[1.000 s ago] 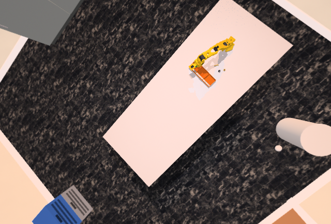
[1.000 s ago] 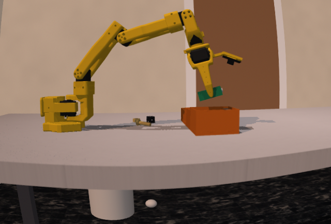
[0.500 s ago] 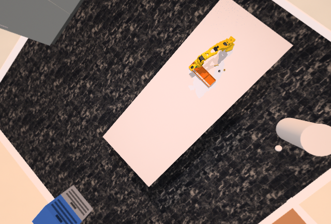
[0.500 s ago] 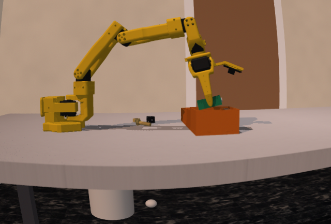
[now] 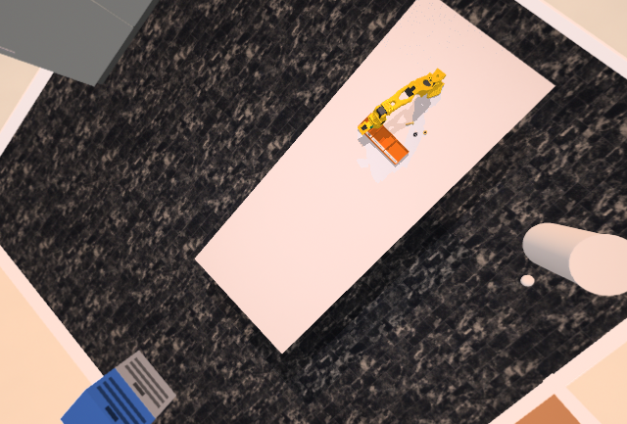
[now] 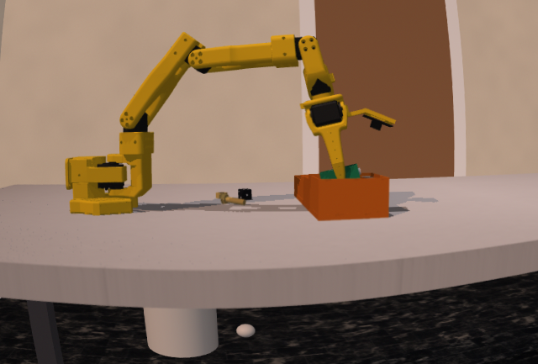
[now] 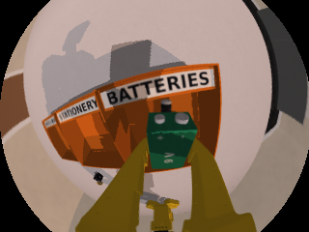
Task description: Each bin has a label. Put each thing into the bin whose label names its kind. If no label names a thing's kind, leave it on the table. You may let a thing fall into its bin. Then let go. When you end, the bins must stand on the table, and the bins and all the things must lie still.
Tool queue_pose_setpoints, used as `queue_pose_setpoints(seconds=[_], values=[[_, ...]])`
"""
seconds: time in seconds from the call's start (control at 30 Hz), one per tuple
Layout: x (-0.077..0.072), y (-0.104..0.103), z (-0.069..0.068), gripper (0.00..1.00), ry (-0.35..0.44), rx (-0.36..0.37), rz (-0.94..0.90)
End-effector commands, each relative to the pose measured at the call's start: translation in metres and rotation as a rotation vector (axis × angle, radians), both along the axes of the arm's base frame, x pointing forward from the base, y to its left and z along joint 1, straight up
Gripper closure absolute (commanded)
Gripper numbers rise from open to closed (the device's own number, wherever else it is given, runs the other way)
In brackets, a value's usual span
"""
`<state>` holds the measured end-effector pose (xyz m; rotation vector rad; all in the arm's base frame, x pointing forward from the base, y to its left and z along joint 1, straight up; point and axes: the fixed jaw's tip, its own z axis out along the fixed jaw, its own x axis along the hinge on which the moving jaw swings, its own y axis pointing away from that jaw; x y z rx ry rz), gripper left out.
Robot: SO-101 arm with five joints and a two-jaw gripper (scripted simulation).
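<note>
Green battery (image 7: 169, 141) is being held tight in the gripper (image 7: 169, 155), half sunk below the rim of the orange bin (image 6: 347, 199), in the compartment labelled BATTERIES (image 7: 158, 88) directly beneath, so release is judged the only move needed.
</note>
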<state>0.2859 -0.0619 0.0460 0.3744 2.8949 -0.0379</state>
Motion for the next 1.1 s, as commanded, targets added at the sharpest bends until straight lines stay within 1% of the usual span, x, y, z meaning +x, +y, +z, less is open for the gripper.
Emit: queue_pose_setpoints(seconds=[0.0,0.5,0.53,1.07], values=[[0.0071,-0.0040,0.0206,1.00,-0.091,-0.019,-0.015],[0.0071,-0.0040,0.0206,1.00,-0.091,-0.019,-0.015],[0.0075,-0.0040,0.0260,1.00,-0.119,-0.026,-0.015],[0.0075,-0.0040,0.0260,1.00,-0.119,-0.026,-0.015]])
